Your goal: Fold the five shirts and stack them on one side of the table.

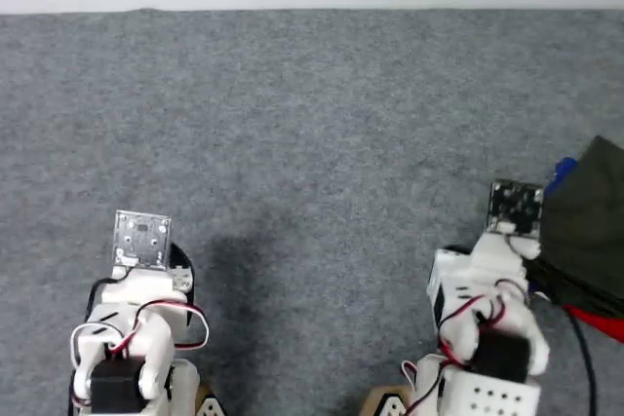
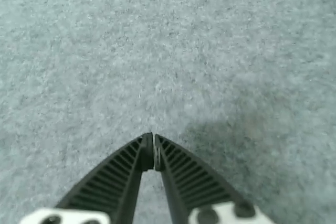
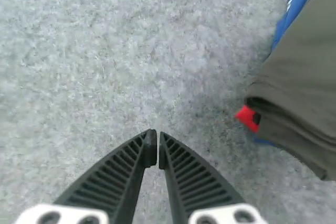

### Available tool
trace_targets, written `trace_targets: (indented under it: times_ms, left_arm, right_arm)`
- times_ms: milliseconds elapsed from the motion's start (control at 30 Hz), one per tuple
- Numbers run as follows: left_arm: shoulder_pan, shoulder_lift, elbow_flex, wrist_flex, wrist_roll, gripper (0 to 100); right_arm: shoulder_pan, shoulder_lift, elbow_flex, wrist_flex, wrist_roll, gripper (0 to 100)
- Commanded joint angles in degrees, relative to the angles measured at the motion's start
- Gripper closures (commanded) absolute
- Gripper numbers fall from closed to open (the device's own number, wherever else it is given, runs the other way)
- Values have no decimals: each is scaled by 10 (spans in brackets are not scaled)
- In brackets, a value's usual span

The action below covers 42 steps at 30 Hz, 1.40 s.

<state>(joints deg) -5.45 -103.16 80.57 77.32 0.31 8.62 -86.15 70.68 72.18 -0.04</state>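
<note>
Looking near the finish: folded shirts stacked at the table's right edge.
Pinched closed and empty, the left gripper and right gripper; I can't count all five.

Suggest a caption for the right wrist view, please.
Right arm's jaws shut above the grey table, stacked shirts alongside.

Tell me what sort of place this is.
Probably a robotics lab workbench: a grey felt-covered table, a small left arm and right arm at its near edge, and a stack of folded shirts on one side.
</note>
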Motion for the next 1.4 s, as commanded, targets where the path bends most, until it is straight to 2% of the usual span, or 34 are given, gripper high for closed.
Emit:
trace_targets:
  times_ms: [0, 133, 300, 433, 567, 733, 1367]
  left_arm:
    - [2, -5, 10, -21, 3, 982]
    - [2, -9, 72, -28, 0, 982]
    - [-2, -9, 142, -91, -47, 982]
    - [2, -8, 159, -128, -56, 982]
    - [1, -7, 159, -115, -54, 982]
    - [-2, -9, 159, -52, -53, 982]
    - [-1, -9, 159, -52, -54, 981]
  right_arm:
    - [-4, -90, 58, -9, 3, 990]
    - [-4, -185, 142, -8, 48, 990]
    - [-5, -172, 184, -15, 53, 990]
    - [-5, -179, 229, -14, 54, 990]
    - [-5, -179, 258, -12, 55, 990]
    - [-4, -179, 258, 25, 54, 990]
    - [-1, -179, 258, 29, 54, 990]
